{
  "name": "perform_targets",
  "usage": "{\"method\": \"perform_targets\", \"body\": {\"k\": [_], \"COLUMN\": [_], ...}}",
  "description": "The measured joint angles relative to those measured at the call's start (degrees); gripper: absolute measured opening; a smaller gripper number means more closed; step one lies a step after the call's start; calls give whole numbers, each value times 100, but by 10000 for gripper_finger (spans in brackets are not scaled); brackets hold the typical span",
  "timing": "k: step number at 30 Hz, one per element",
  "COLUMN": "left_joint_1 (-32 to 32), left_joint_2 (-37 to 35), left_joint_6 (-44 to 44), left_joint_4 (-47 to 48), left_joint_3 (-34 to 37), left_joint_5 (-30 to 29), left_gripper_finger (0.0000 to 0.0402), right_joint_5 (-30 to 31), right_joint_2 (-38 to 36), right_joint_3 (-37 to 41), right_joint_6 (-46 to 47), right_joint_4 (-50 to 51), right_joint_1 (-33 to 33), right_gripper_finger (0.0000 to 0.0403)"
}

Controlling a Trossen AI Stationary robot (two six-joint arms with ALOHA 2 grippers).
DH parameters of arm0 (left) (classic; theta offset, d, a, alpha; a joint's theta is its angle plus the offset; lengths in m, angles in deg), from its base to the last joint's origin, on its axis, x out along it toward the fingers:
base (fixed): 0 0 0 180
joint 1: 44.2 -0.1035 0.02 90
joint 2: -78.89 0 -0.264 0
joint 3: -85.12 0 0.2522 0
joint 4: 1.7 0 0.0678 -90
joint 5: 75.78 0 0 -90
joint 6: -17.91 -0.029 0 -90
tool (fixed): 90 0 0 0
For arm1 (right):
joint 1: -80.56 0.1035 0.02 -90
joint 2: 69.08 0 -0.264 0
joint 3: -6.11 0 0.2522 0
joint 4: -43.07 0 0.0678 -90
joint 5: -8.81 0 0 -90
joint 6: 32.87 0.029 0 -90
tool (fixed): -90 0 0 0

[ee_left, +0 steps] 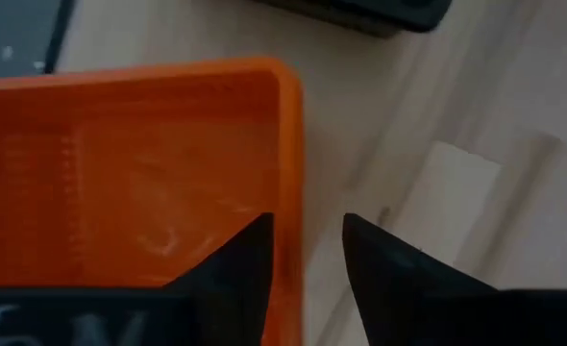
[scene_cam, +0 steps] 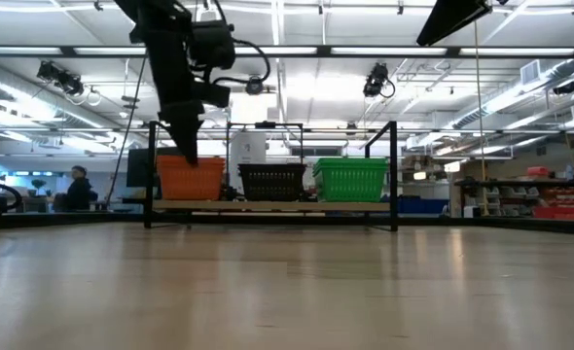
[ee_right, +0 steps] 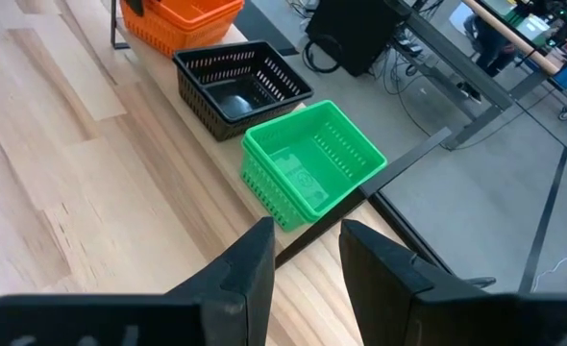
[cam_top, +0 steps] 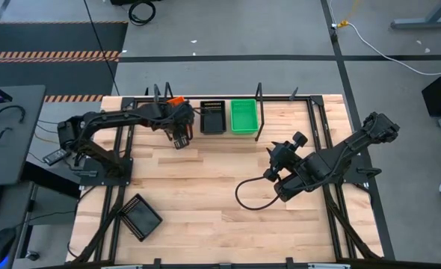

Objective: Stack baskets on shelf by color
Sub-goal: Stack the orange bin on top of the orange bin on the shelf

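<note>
Three mesh plastic basket stacks — orange (scene_cam: 191,178), black (scene_cam: 272,182), green (scene_cam: 351,180) — are seated abreast on the wooden shelf (scene_cam: 268,206). One black mesh basket (cam_top: 140,216) is left on the tabletop. The left gripper (ee_left: 305,252) is parted astride the orange wall; the right gripper (ee_right: 303,252) is parted, empty.

Shelf (cam_top: 280,112) back row's packed: orange stack (scene_cam: 191,179), black stack (scene_cam: 272,181), green stack (scene_cam: 350,179) abreast, black posts (scene_cam: 394,175) at the ends, w/ left gripper (cam_top: 180,139) over the orange one's front wall. Mid-table's wide open btwn the arms. Lone black basket (cam_top: 140,217) sits near front-left corner, right gripper (cam_top: 276,153) hangs right of centre.
</note>
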State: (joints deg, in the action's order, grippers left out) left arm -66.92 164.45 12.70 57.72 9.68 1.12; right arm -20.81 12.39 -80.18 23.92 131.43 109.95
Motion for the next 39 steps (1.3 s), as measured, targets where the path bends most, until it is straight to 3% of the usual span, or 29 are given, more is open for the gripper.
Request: {"method": "perform_targets", "body": {"k": [7, 11, 17, 32, 39], "left_joint_1": [-139, -9, 0, -415, -413], "left_joint_2": [7, 4, 4, 4, 4], "left_joint_6": [-649, -1329, -1467, -2213, -2089], "left_joint_4": [-531, -747, -840, -930, -929], "left_joint_3": [441, 551, 593, 593, 593], "left_joint_5": [197, 181, 385, 466, 819], "left_gripper_finger": [140, 98, 19, 21, 66], "right_joint_5": [0, 9, 20, 17, 17], "right_joint_2": [0, 0, 0, 0, 0], "right_joint_3": [0, 0, 0, 0, 0], "right_joint_6": [0, -1, -44, -44, -103], "right_joint_4": [-1, 1, -1, -43, -41], "right_joint_1": [0, 0, -19, -35, -35], "right_gripper_finger": [126, 126, 126, 126, 126]}}
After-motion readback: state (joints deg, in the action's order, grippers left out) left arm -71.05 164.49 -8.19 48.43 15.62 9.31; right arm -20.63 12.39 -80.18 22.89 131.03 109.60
